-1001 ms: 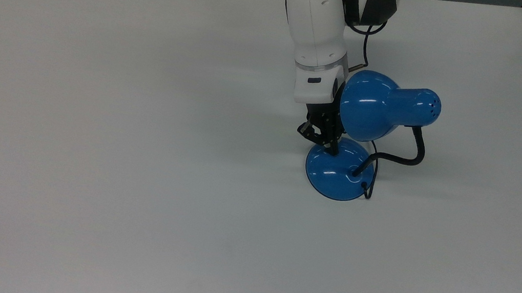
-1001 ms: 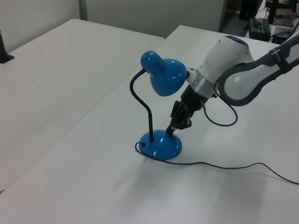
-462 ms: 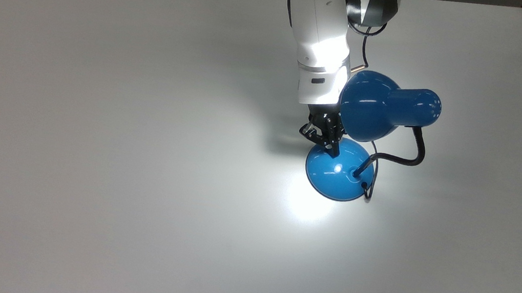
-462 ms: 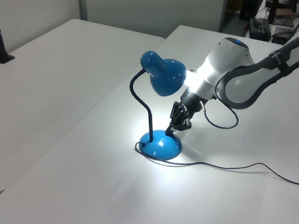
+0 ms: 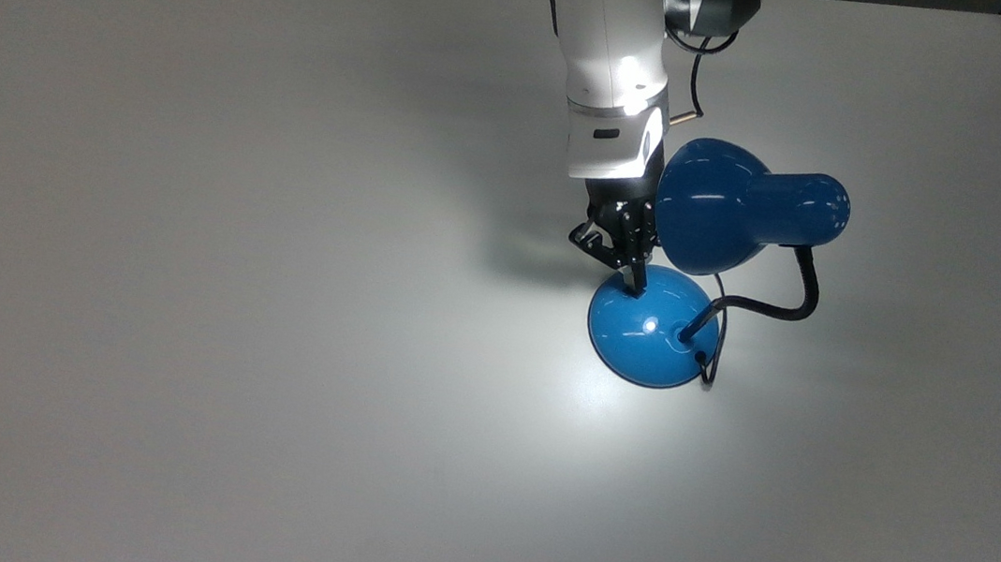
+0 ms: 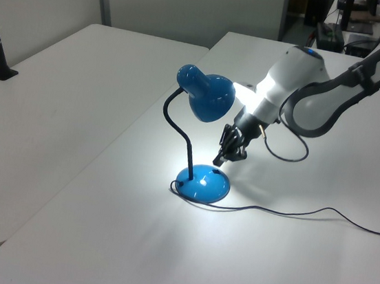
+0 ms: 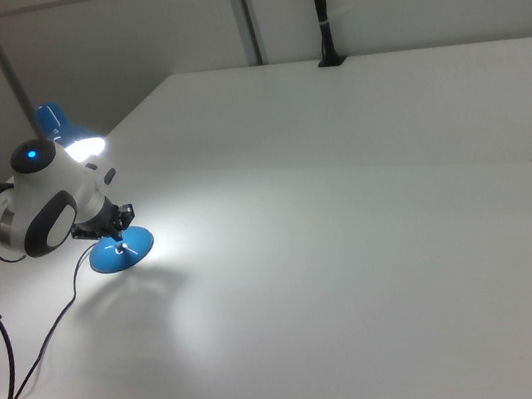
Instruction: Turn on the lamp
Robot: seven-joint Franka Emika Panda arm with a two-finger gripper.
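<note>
Glowing over a white table, the small glossy blue desk lamp with its bell-shaped shade stands right of centre in the top view, at centre in the left view and at the far left in the right view. A bright pool of light falls on its round domed blue base and on the tabletop around it, so you can judge the task as good as done.

Your black two-finger gripper hangs at the upper edge of that base, tip pointing down at the dome; in the left view it appears just above the base rather than pressed on it. Its fingers look drawn together into one narrow point, with nothing held between them.

Expect the lamp to be light and easy to shove: the glossy dome is slippery under a fingertip, and a sideways push would likely slide the base across the smooth table. The black bendy gooseneck will flex and not spring back, so leave it and the shade alone. If you must touch again, press straight down on the base near the switch and do not grasp. The thin black cord trails across the table in the left view and could snag.

No brand, label or writing can be read anywhere.
</note>
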